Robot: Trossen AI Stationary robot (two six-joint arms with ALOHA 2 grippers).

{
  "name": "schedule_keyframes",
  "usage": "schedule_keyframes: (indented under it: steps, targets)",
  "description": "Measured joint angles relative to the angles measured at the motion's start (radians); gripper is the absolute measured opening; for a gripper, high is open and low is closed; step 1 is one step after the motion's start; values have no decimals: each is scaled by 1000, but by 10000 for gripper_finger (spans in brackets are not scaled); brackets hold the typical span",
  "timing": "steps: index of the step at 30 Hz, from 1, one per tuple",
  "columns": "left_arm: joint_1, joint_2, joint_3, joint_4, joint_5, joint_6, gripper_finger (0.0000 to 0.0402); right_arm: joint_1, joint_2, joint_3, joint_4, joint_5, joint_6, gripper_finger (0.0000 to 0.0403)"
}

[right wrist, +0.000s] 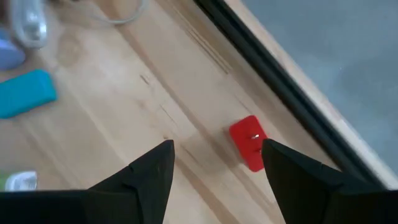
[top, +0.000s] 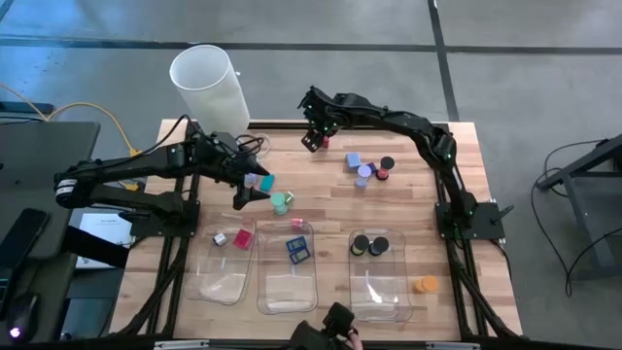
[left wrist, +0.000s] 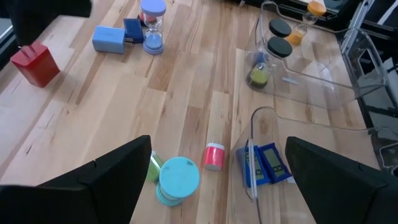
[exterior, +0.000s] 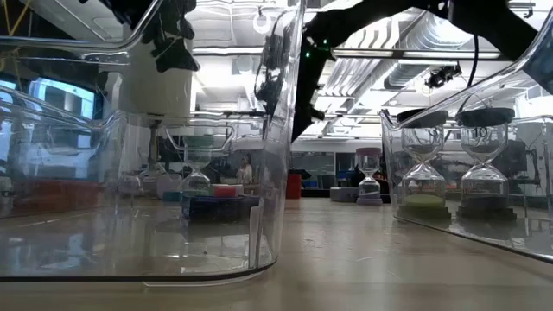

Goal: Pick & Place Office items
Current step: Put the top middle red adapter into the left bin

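Right gripper [right wrist: 214, 165] hangs over the far edge of the bench [top: 428, 199], fingers partly open and holding nothing, with a red block [right wrist: 250, 142] on the wood just beyond the tips. Left gripper [left wrist: 217, 180] sits left of centre, fingers wide open and empty, above a teal-capped timer [left wrist: 178, 180] and pink piece [left wrist: 214, 155] beside the middle tray [left wrist: 261, 118].

No text, label, brand, number or sign can be read in any view, except a "10" on the black cap of a timer in the right-hand tray. The flat blue rectangular pieces [left wrist: 266, 164] standing in the middle clear plastic tray [left wrist: 348, 130] carry dark markings on their faces, but these are too small to make out.
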State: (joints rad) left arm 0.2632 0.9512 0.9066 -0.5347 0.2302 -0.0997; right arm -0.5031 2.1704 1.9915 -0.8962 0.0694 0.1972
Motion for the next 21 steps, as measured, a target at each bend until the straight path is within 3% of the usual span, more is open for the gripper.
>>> schedule_keyframes:
  steps: [9, 15, 21]
  targets:
    - [-6, 0, 0, -28, 2, 16, 363, -26, 71, -1, 12, 63, -11, 231]
    - [-20, 0, 0, -29, 4, 21, 363, -28, 77, -1, 3, 12, -75, 231]
    - [-19, 0, 0, -29, 6, 21, 363, -26, 78, -1, 4, 43, -131, 231]
